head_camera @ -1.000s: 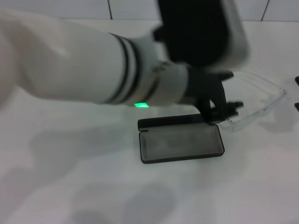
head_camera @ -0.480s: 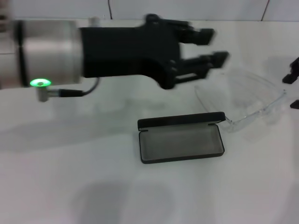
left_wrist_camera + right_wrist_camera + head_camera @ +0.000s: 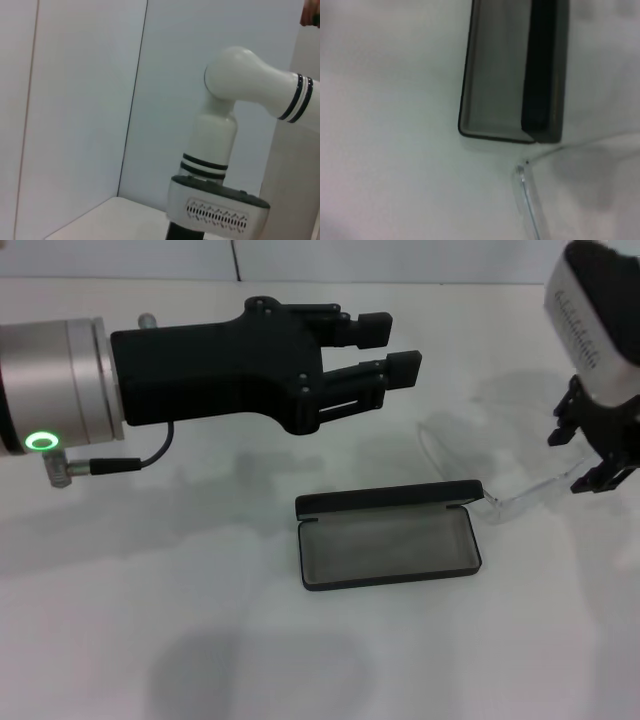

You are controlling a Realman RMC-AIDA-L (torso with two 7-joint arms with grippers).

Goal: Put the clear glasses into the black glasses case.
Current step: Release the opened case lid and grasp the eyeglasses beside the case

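My left gripper [image 3: 395,348] hangs high over the table [image 3: 150,620], jaws parted, nothing in them. Black glasses case [image 3: 388,545] sits open below and just ahead of its tips, grey lining up. Right gripper [image 3: 595,455] low by the clear glasses [image 3: 520,500], which lie w/ one corner touching the case's end; its jaws are part open.
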